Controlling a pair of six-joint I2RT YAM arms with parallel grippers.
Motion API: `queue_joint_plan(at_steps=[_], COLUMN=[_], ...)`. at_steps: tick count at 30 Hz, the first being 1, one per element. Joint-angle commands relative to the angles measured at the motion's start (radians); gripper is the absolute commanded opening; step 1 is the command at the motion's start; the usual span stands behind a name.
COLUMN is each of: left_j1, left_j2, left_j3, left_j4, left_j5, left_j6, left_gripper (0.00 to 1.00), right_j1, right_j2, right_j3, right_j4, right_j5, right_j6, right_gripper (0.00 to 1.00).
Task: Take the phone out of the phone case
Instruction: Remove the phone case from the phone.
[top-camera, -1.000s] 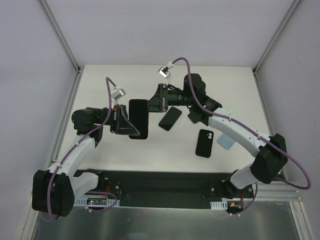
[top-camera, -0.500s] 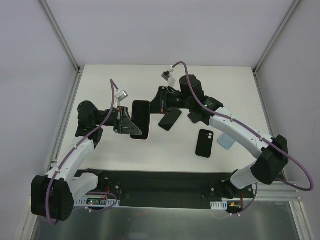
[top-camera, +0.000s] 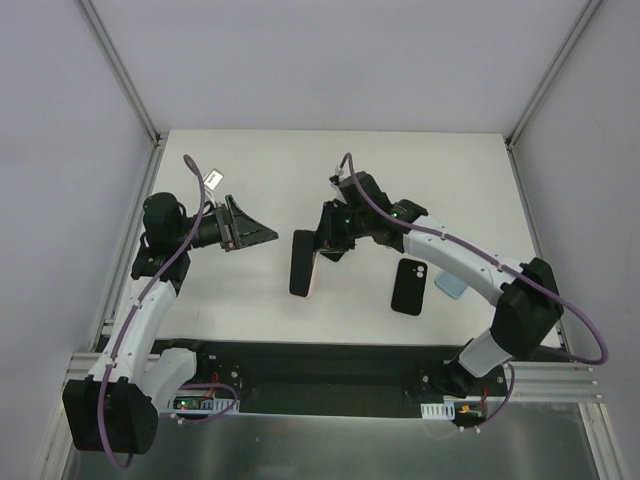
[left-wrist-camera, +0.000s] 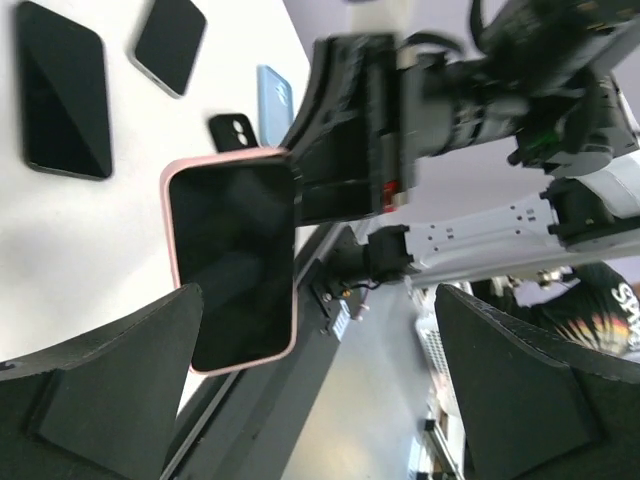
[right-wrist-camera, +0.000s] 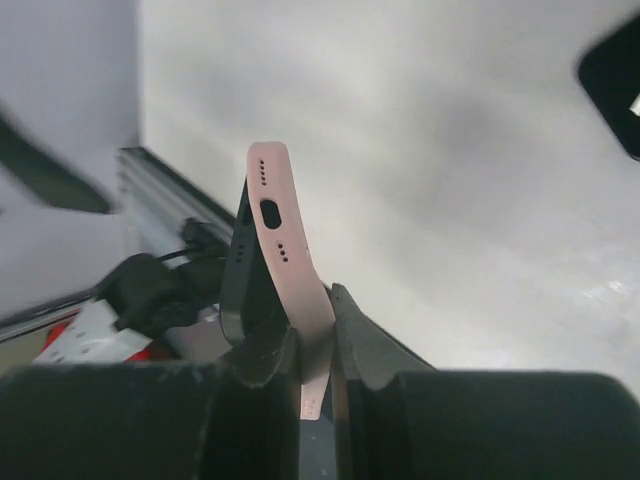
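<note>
The phone (top-camera: 300, 262) sits in its pink phone case (top-camera: 314, 276), held edge-up above the table's middle. My right gripper (top-camera: 320, 248) grips its far end. In the right wrist view the right gripper (right-wrist-camera: 312, 320) is shut on the pink case (right-wrist-camera: 285, 250) wall, and the dark phone (right-wrist-camera: 237, 275) lies against the case's left side. My left gripper (top-camera: 262, 230) hangs well to the left of the phone, open and empty. In the left wrist view its wide-apart fingers (left-wrist-camera: 110, 390) frame the phone's dark screen (left-wrist-camera: 235, 260) with its pink rim.
A black case (top-camera: 408, 285) with a camera hole and a light blue case (top-camera: 452, 283) lie on the table right of the phone. Two dark phones (left-wrist-camera: 65, 90) (left-wrist-camera: 170, 45) lie flat further back. The black base rail (top-camera: 330, 365) runs along the near edge.
The left gripper let go of the phone, opened wide and moved slightly toward the far edge. The right gripper carried the cased phone down toward the near edge, turning it edge-up.
</note>
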Motion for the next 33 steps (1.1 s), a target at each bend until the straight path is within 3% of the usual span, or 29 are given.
queue_joint_plan(at_steps=[1, 9, 19, 33], left_j1=[0.027, 0.007, -0.185, -0.231], left_j2=[-0.021, 0.101, 0.288, 0.335], left_j3=[0.052, 0.001, 0.026, 0.039], left_j4=[-0.157, -0.252, -0.31, -0.358], left_j5=[-0.081, -0.194, -0.466, -0.59], left_j6=[0.149, 0.13, 0.037, -0.072], left_gripper=[0.99, 0.99, 0.97, 0.95], right_j1=[0.006, 0.072, 0.101, 0.108], right_j2=[0.061, 0.196, 0.331, 0.425], right_j3=[-0.012, 0.086, 0.195, 0.284], right_j4=[-0.158, -0.253, -0.283, -0.34], right_j5=[0.091, 0.171, 0.171, 0.214], right_j6=[-0.043, -0.031, 0.018, 0.052], right_gripper=[0.01, 0.01, 0.02, 0.01])
